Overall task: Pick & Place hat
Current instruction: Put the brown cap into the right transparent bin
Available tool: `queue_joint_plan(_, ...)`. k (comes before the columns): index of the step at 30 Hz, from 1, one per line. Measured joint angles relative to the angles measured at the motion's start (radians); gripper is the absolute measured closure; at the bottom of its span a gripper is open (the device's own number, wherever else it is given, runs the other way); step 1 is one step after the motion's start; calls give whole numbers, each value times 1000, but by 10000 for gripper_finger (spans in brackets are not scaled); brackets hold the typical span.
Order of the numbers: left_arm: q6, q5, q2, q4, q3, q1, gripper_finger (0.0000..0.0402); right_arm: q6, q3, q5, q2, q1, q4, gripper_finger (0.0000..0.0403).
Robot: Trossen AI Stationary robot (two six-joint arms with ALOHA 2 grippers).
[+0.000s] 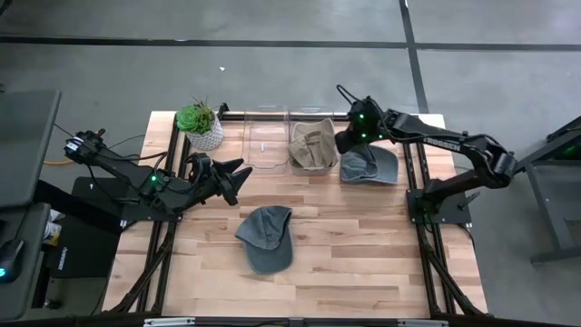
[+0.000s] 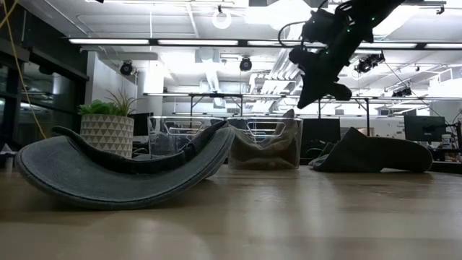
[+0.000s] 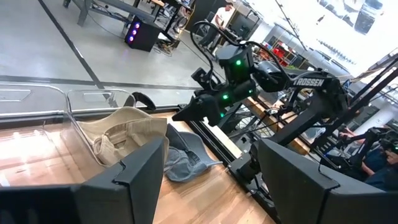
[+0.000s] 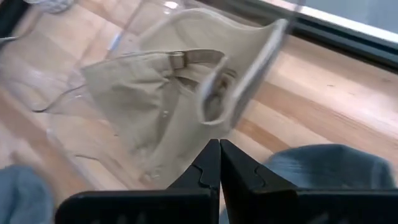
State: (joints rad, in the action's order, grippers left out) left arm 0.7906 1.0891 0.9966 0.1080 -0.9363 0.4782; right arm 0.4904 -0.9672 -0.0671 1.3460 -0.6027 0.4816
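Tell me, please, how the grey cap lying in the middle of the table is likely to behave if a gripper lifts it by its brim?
The grey cap would probably sag: its crown already lies collapsed, much like the tan cap slumped in its clear bin. The brim holds a curved arc in the low view, so it is likely stiffer. It rests on that curve and may rock if nudged.

A soft khaki cloth cap (image 1: 312,145) sits crumpled inside a clear plastic bin (image 1: 313,113). Just beside it lies a blue-grey cap (image 1: 370,166). Another grey cap (image 1: 266,236), seemingly upside down, rests mid-table.
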Motion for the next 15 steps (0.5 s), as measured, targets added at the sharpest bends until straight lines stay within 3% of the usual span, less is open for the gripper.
queue_joint_plan(4, 0, -10, 0, 0, 0, 0, 160, 7, 0, -40, 0, 5, -52, 403)
queue_joint_plan(15, 1, -13, 0, 0, 0, 0, 160, 30, 0, -14, 47, 8, -84, 403)
